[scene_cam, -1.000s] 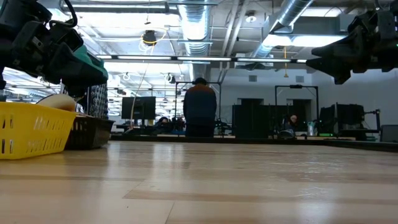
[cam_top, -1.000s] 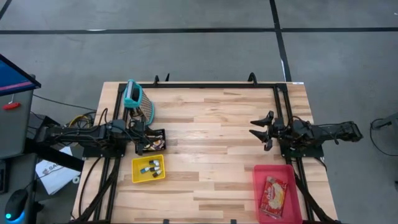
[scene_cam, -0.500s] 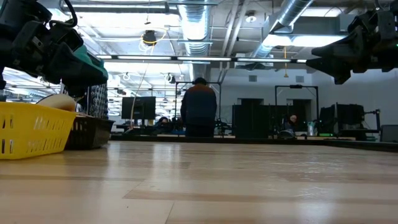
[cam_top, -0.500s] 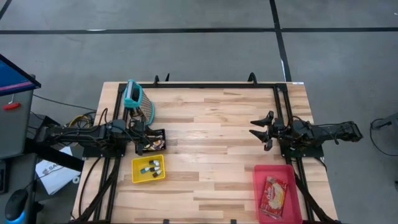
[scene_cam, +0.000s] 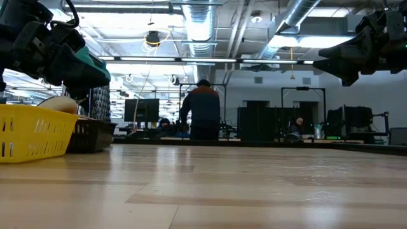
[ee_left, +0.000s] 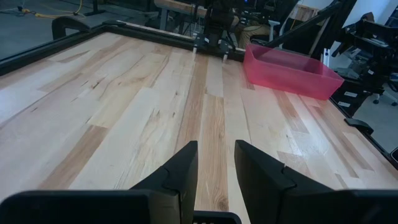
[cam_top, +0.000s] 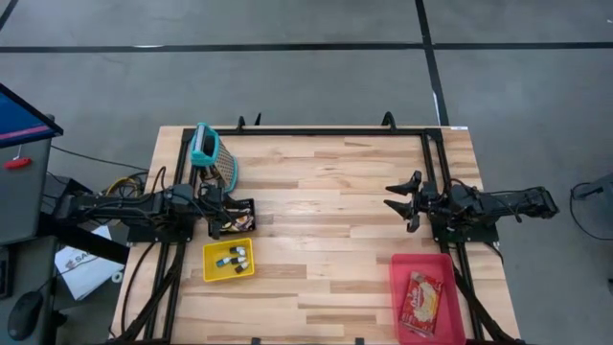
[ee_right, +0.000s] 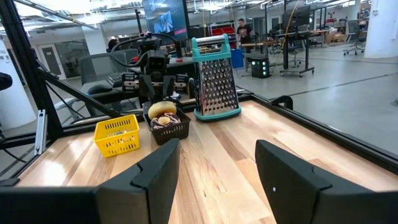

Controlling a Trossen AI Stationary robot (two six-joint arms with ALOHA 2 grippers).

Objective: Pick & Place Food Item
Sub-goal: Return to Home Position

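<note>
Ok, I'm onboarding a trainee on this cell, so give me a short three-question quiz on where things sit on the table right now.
1. Multiple choice: the small food colouring bottles lie in A) the yellow plastic bin, B) the pink plastic bin, C) neither.
2. True or false: the left gripper and the right gripper both hold nothing.
3. Fill in: the red-and-yellow snack packet lies in the ___ bin.
Key: 1 A; 2 true; 3 pink.
</note>
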